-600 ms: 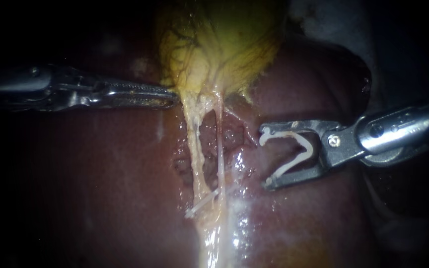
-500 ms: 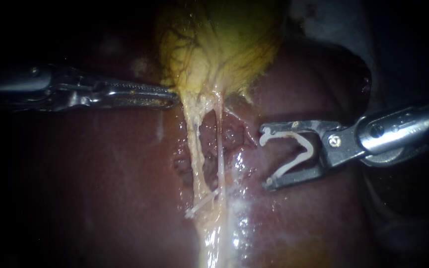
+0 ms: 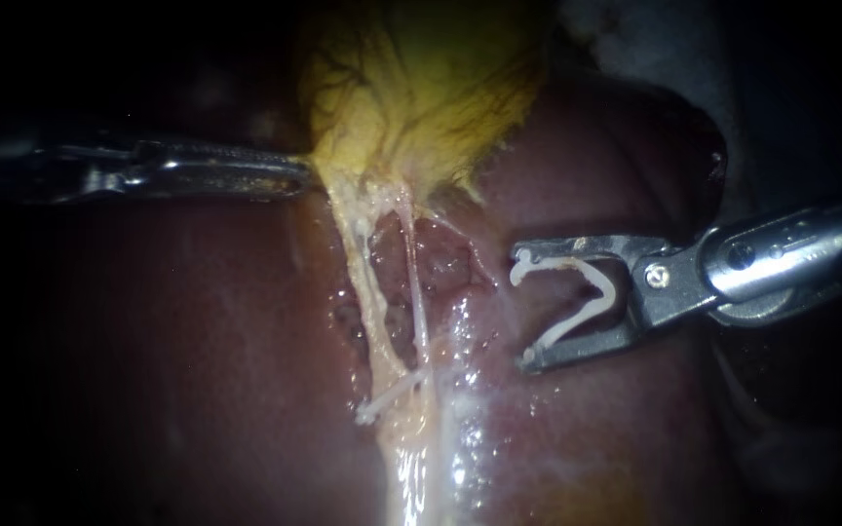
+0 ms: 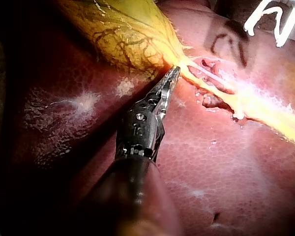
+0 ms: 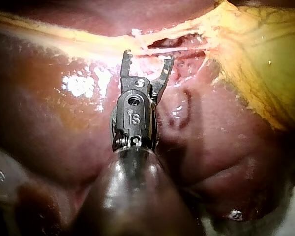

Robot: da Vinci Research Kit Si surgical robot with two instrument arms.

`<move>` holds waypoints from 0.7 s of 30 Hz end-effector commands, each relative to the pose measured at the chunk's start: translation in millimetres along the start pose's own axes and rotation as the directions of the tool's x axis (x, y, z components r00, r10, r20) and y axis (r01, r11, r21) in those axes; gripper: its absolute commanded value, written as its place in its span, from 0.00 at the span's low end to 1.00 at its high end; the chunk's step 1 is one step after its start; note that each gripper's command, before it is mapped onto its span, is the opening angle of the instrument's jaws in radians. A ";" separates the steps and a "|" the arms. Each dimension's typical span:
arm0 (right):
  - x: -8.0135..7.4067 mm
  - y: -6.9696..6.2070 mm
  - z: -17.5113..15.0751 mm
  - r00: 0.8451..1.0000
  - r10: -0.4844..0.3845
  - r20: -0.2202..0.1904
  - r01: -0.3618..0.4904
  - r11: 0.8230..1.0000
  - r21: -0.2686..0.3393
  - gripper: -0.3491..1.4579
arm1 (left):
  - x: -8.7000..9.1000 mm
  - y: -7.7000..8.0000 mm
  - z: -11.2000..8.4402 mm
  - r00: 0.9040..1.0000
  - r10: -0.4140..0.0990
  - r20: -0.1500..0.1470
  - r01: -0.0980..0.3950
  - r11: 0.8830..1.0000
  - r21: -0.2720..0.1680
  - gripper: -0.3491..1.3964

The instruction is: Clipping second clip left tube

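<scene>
My left instrument (image 3: 306, 177) comes in from the left, its jaws shut on the lower edge of the yellow gallbladder (image 3: 421, 88); the left wrist view shows that grip (image 4: 172, 74) too. Two pale tubes run down from the gallbladder: the thicker left tube (image 3: 367, 292) and the thin right tube (image 3: 419, 307). A white clip (image 3: 392, 394) lies across the left tube low down. My right instrument (image 3: 523, 310) stands right of the tubes, apart from them. Its jaws stand wide, holding an open white clip (image 3: 582, 297) between them, also shown in the right wrist view (image 5: 147, 56).
Dark red liver (image 3: 197, 341) lies under everything. A raw, wet patch (image 3: 450, 268) shows between and beside the tubes, with glistening fluid (image 3: 465, 409) below it. Pale grey material (image 3: 655, 39) sits at the far upper right.
My left instrument has drawn back to the left and slightly up, dragging the gallbladder's edge with it. The tubes now slant and the gap between them is wider. The right instrument has not moved.
</scene>
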 end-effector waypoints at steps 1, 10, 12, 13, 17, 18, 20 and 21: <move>0.0 0.0 0.0 1.000 0.000 0.000 0.000 1.000 0.000 0.53 | -0.5 0.1 -0.7 1.000 0.007 0.010 -0.007 1.000 -0.011 0.00; 0.2 0.0 0.2 1.000 0.001 0.000 -0.001 1.000 -0.002 0.53 | -1.9 0.3 -3.0 0.999 0.011 0.033 -0.010 1.000 -0.025 0.00; 0.3 0.1 0.3 1.000 0.002 0.000 -0.002 1.000 -0.002 0.53 | -1.9 0.3 -3.0 0.999 0.011 0.033 -0.010 1.000 -0.026 0.00; 0.3 0.1 0.3 1.000 0.002 0.000 -0.002 1.000 -0.002 0.53 | -1.9 0.3 -3.0 0.999 0.010 0.036 -0.009 1.000 -0.026 0.00; 0.3 0.1 0.3 1.000 0.002 0.000 -0.002 1.000 -0.002 0.53 | -2.0 0.3 -3.1 0.999 0.016 0.036 -0.015 1.000 -0.026 0.00; 0.3 0.1 0.3 1.000 0.002 0.000 -0.002 1.000 -0.002 0.53 | -2.0 0.3 -3.1 0.999 0.016 0.036 -0.015 1.000 -0.026 0.00; 0.3 0.1 0.3 1.000 0.008 0.001 -0.008 1.000 -0.002 0.53 | -2.0 0.3 -3.1 0.999 0.015 0.039 -0.014 1.000 -0.026 0.00; 0.4 0.1 0.3 1.000 0.008 0.001 -0.008 1.000 -0.002 0.53 | -2.0 0.2 -3.1 0.999 0.015 0.039 -0.014 1.000 -0.026 0.00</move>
